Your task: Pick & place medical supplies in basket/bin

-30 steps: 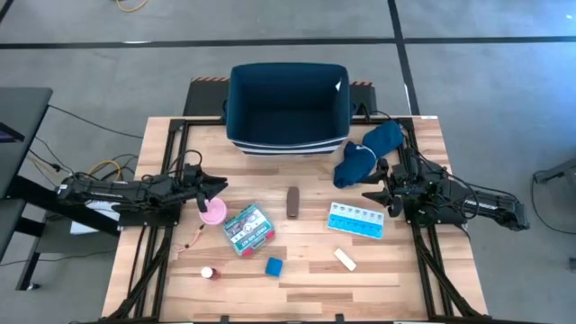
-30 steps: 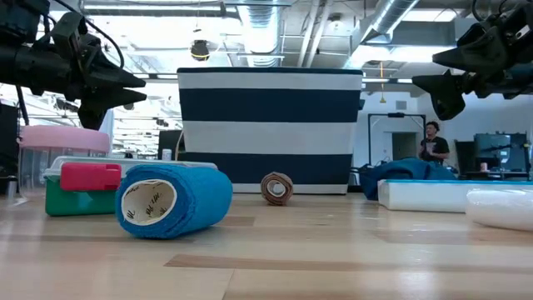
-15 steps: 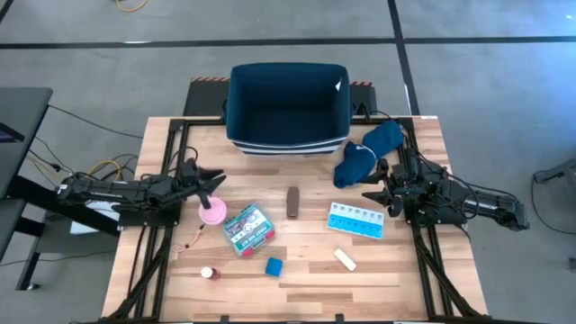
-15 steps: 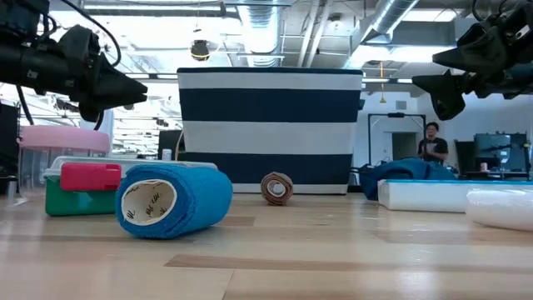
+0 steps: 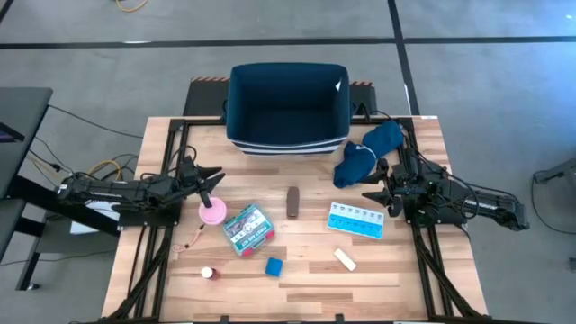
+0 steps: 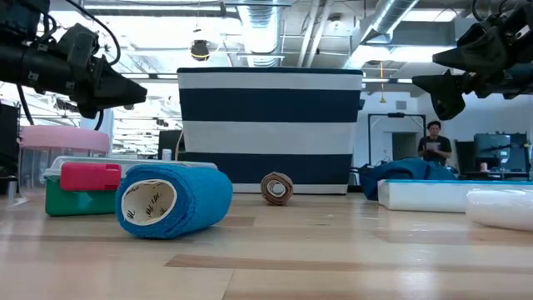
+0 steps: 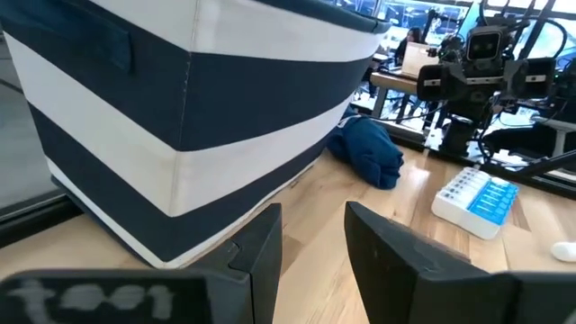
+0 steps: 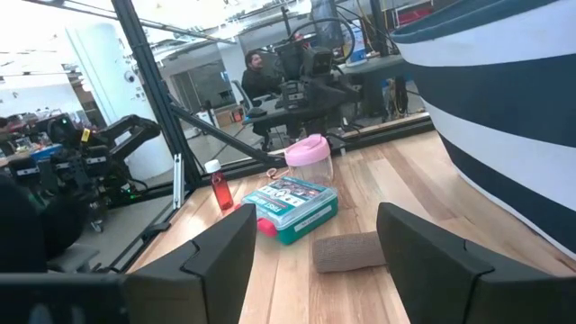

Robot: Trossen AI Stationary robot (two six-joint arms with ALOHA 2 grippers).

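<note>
The navy basket [image 5: 288, 108] stands at the table's far edge. The supplies lie on the wood in front of it. They are a pink-lidded jar [image 5: 213, 211], a green box [image 5: 248, 228], a brown bar [image 5: 292, 202], a light blue pill organizer [image 5: 355, 220], a blue cube [image 5: 274, 266], a cream block [image 5: 345, 259] and a tiny red-white bottle [image 5: 207, 272]. My left gripper [image 5: 211, 180] hovers level at the table's left, just beyond the pink-lidded jar. It is open, with a gap between its fingers [image 7: 313, 243]. My right gripper [image 5: 373, 193] hovers open at the table's right, above the pill organizer's far end.
A soft blue cloth [image 5: 367, 151] lies bunched at the basket's right near corner, close to my right arm. Black frame rails run along both table sides. A person [image 6: 433, 142] stands in the room beyond the table.
My left gripper has rolled about its own pointing line without leaving its place above the table's left side. Its fingers keep the same gap. No item on the table has moved.
</note>
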